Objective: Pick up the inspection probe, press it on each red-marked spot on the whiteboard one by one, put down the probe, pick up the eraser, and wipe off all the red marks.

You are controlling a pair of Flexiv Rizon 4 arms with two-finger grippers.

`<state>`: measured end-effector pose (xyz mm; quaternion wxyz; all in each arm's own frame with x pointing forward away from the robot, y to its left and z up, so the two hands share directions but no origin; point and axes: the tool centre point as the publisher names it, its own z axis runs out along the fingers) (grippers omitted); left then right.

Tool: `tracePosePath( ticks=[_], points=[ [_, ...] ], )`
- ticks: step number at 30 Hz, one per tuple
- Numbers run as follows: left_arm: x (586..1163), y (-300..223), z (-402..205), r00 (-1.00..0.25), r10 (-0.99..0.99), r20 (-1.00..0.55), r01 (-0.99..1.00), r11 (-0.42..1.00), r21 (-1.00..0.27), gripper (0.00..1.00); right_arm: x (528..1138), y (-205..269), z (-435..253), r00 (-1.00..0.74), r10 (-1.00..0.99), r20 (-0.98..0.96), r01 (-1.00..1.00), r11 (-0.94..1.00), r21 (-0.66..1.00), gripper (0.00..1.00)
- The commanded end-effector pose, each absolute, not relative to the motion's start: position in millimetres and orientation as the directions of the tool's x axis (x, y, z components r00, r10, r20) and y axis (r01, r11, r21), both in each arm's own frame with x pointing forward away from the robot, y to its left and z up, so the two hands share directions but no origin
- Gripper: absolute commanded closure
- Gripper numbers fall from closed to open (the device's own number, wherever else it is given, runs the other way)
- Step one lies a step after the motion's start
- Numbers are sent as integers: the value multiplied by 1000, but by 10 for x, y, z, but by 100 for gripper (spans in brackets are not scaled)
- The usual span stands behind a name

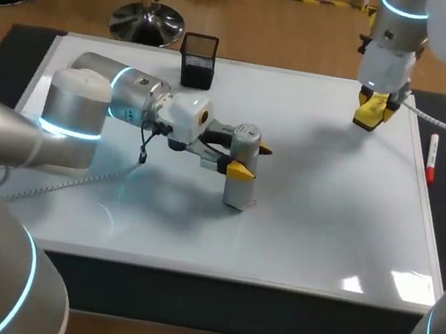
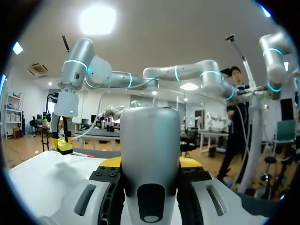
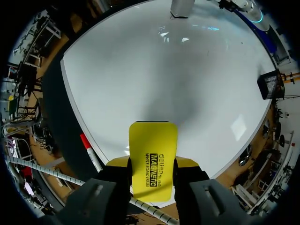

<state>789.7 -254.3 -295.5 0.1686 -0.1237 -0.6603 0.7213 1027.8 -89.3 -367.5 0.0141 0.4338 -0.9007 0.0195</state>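
While the inspection probe [image 1: 242, 163] stands upright near the middle of the whiteboard [image 1: 326, 208], the left end effector [image 1: 252, 160] clamps it from both sides, its fingers spread to the probe's width. Well apart, at the board's far right corner, the right end effector [image 1: 374, 114] grips the yellow eraser [image 3: 153, 154] between its fingers. Only the right wrist view shows the eraser's print legibly, and both the head view and the right wrist view show the probe's foot. A red-capped marker [image 1: 432, 158] lies on the table just beside the board's right edge.
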Motion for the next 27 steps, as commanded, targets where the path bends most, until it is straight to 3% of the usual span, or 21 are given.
tracePosePath(
  ticks=[1, 15, 27],
  points=[
    [7905, -2538, -3012, -912, 408, 41, -76, -70, -995, 100, 10283, -897, -3667, -622, -782, 46, -783, 621, -25, 100],
    [7983, -2365, -2699, -929, 369, -20, -12, -85, -996, 100, 10283, -897, -3667, -622, -782, 46, -783, 621, -25, 100],
    [8406, -1632, -2484, -978, 201, -64, 48, -83, -995, 100, 10283, -897, -3667, -622, -782, 46, -783, 621, -25, 100]
  ],
)
